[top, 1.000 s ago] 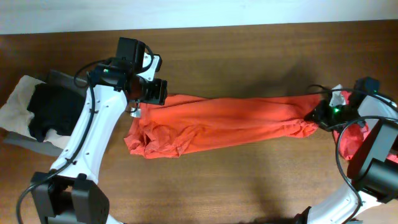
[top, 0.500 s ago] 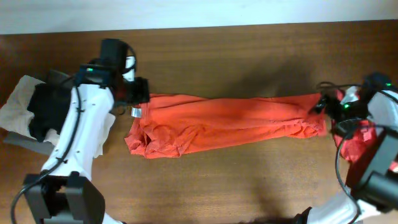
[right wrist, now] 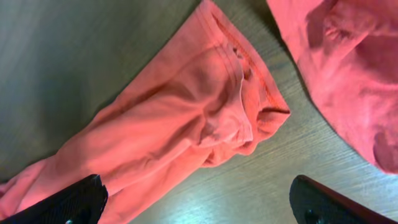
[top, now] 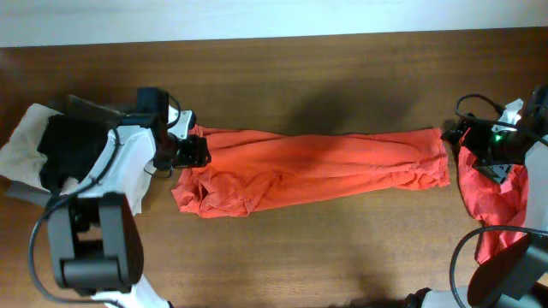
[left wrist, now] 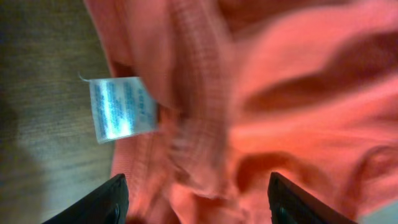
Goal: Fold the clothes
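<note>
The clothes show as a long orange-red garment [top: 317,167] stretched left to right across the wooden table, and a redder garment [top: 492,201] bunched at the right edge. My left gripper [top: 193,152] hovers at the long garment's crumpled left end. It is open, with its dark fingers [left wrist: 106,202] wide apart over the cloth [left wrist: 261,106] beside a white label [left wrist: 121,109]. My right gripper [top: 458,141] stands open just off the garment's right end [right wrist: 205,112] and holds nothing. Its fingertips [right wrist: 336,205] are spread above bare wood, and the red garment [right wrist: 348,62] lies beside them.
A beige cloth [top: 21,141] with a black garment [top: 64,150] on it sits at the table's left edge, close behind my left arm. The table's far edge [top: 274,38] meets a pale wall.
My right gripper opened, let go of the garment's right end and drew back to the right. My left arm swung left and down to the garment's left end.
</note>
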Robot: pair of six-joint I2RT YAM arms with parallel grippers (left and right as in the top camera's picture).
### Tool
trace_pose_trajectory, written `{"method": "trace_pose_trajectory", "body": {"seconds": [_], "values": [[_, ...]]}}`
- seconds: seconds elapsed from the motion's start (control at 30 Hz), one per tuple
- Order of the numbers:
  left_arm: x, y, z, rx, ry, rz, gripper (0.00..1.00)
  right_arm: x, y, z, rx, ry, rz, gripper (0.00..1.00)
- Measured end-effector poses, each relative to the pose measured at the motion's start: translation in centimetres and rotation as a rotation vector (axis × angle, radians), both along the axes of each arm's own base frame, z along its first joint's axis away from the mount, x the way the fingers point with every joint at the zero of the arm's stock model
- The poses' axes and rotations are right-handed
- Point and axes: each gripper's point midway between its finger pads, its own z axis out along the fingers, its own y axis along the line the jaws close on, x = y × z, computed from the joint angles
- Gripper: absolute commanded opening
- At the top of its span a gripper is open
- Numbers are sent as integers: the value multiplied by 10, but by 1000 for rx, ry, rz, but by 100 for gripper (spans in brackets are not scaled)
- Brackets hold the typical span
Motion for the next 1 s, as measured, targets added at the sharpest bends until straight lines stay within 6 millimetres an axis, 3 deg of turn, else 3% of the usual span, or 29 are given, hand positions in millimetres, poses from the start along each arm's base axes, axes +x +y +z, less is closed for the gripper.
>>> {"method": "trace_pose_trajectory", "body": {"seconds": [0.23,0.57,0.8,1.0], "values": [[12,16,-27,-25,-15,-45,72,-1,2,0,10,4,2,99],[16,-8,-33,-178,-34,-172,69,-1,2,0,11,4,2,99],[11,-21,-34,-270,-14,-196,44,-2,3,0,15,5,3,99],[-2,-28,-43,-321,39,-200,0,-1,4,0,18,3,4,99]]}}
